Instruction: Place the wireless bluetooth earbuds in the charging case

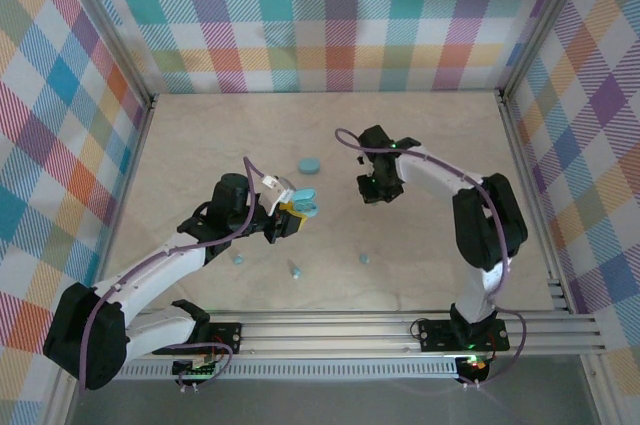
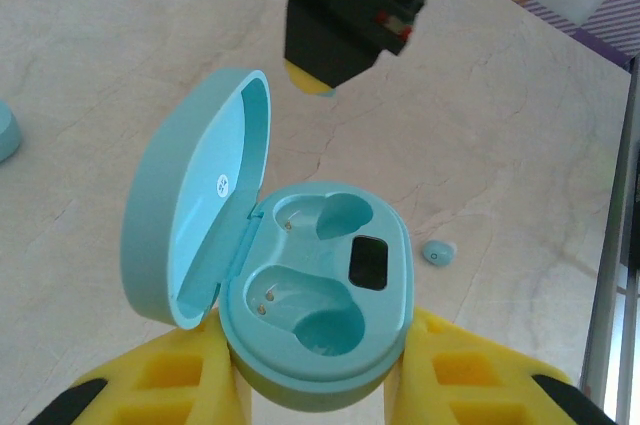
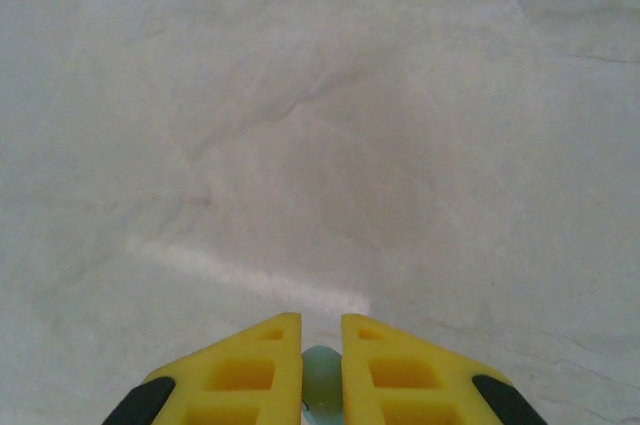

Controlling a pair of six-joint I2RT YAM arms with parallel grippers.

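My left gripper (image 1: 296,209) has its yellow plastic fingers (image 2: 170,385) clamped on a smooth, glossy light-blue oval charging case (image 2: 320,285). Its lid (image 2: 190,205) is hinged open over two moulded wells (image 2: 310,315). My right gripper (image 3: 321,345) is partly open above one tiny light-blue earbud (image 3: 320,377). Three more lie on the table: left earbud (image 1: 238,258), middle earbud (image 1: 296,268), right earbud (image 1: 366,258). A second case (image 1: 309,164), closed, sits farther back. The table (image 1: 420,135) is pale, matte and marble-veined, and the walls (image 1: 330,15) are pastel plaid.
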